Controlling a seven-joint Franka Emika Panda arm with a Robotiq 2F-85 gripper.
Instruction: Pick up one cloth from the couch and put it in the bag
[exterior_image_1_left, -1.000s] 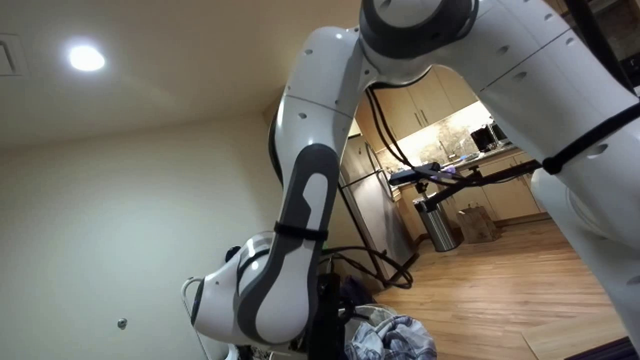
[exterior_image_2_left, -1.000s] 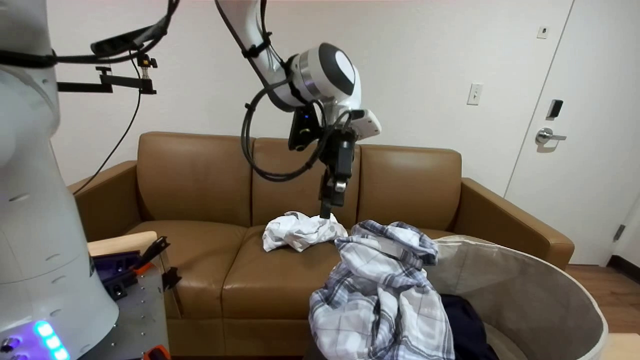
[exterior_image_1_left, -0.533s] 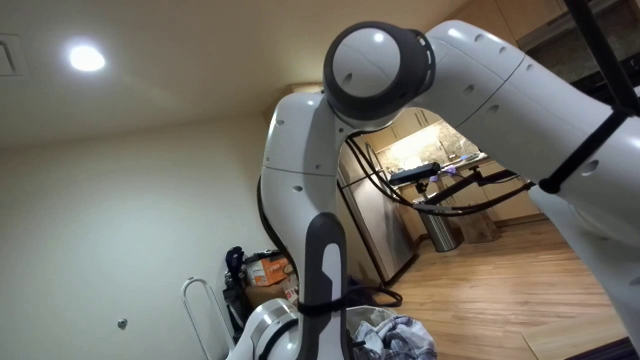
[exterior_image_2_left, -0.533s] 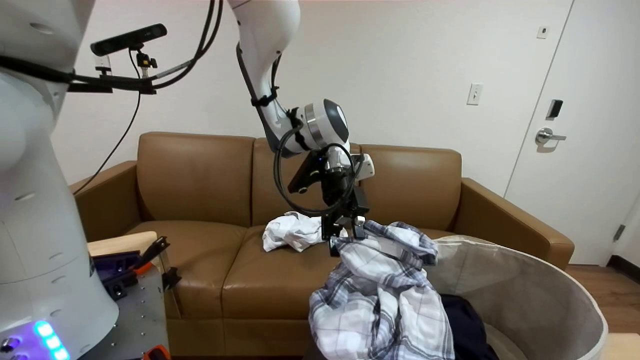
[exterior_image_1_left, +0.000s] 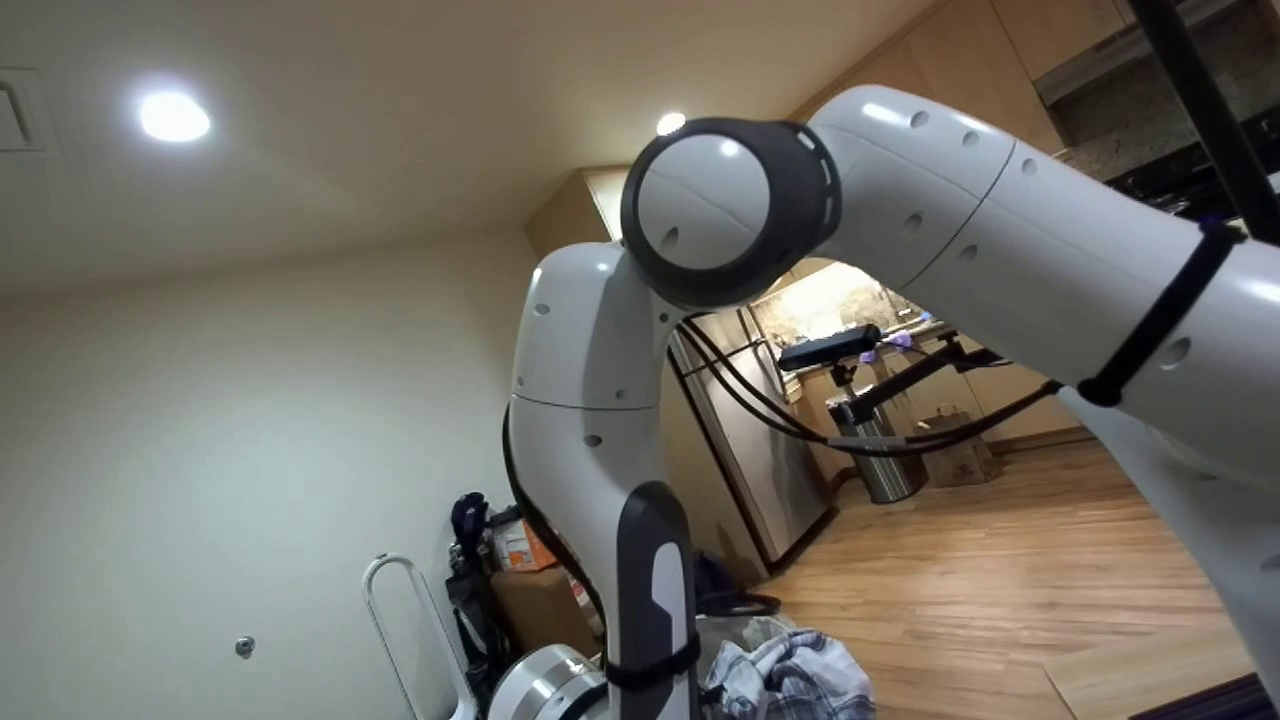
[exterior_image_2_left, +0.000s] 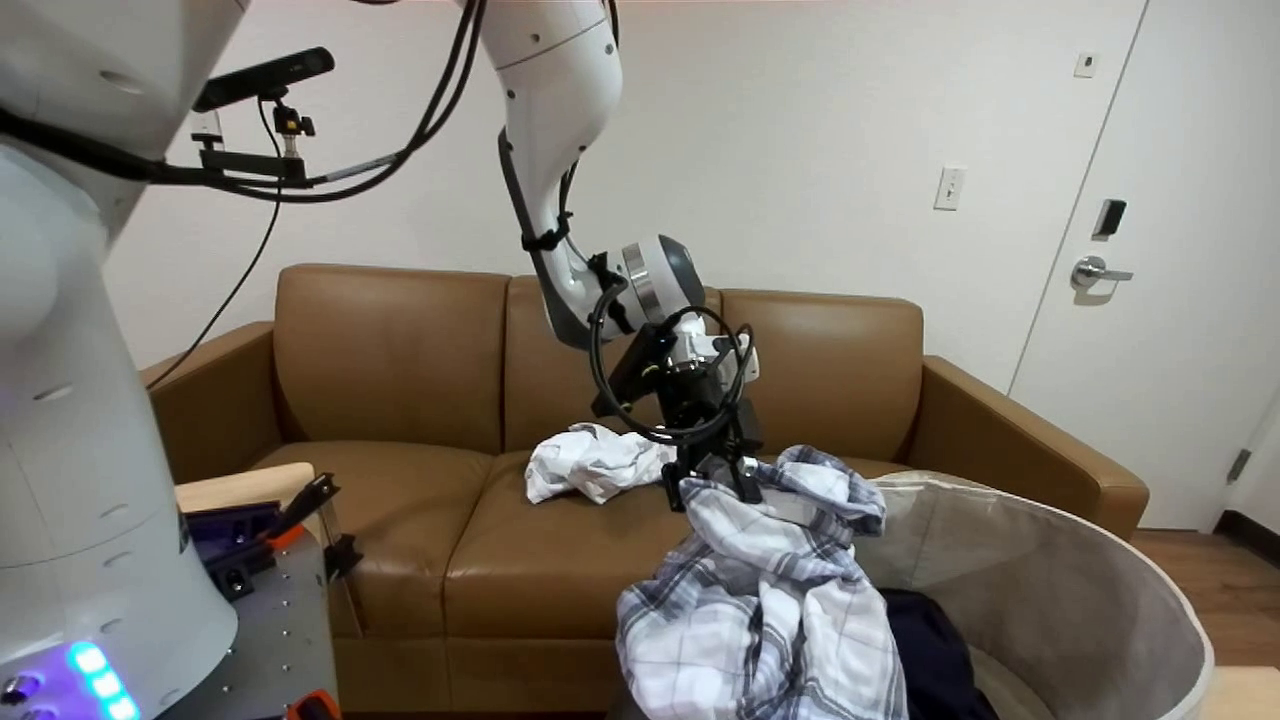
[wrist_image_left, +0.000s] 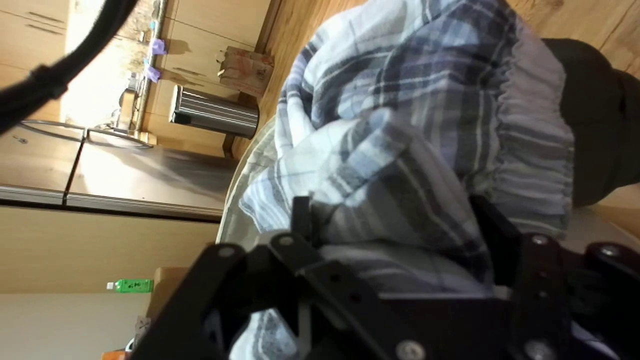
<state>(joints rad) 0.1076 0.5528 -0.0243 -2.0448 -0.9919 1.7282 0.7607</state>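
The gripper (wrist_image_left: 390, 202) stands wide over the plaid cloth (exterior_image_2_left: 770, 610), and in the wrist view a raised fold lies between its fingers (wrist_image_left: 301, 217); whether they touch it, I cannot tell. That cloth heaps over the left side of the bag (exterior_image_2_left: 1060, 580) and spills toward the near left, while the white cloth (exterior_image_2_left: 592, 465) lies on the couch (exterior_image_2_left: 380, 510), beyond the gripper and to its left. The step in hand looks to be taking hold of the plaid cloth to bring it fully into the bag, though the task sentence would fit the white one as well. To do it well, sink far enough that a thick fold fills the gap, then squeeze on that and not on a thin edge, which would likely slip. Keep the bag's left rim, probably hidden beneath, out of the grip, or the bag may tip along. Then lift straight up until the hanging part clears the left side, carry it right until it is over the dark cloth (exterior_image_2_left: 930, 655), and let go low, so that no tail trails outside.
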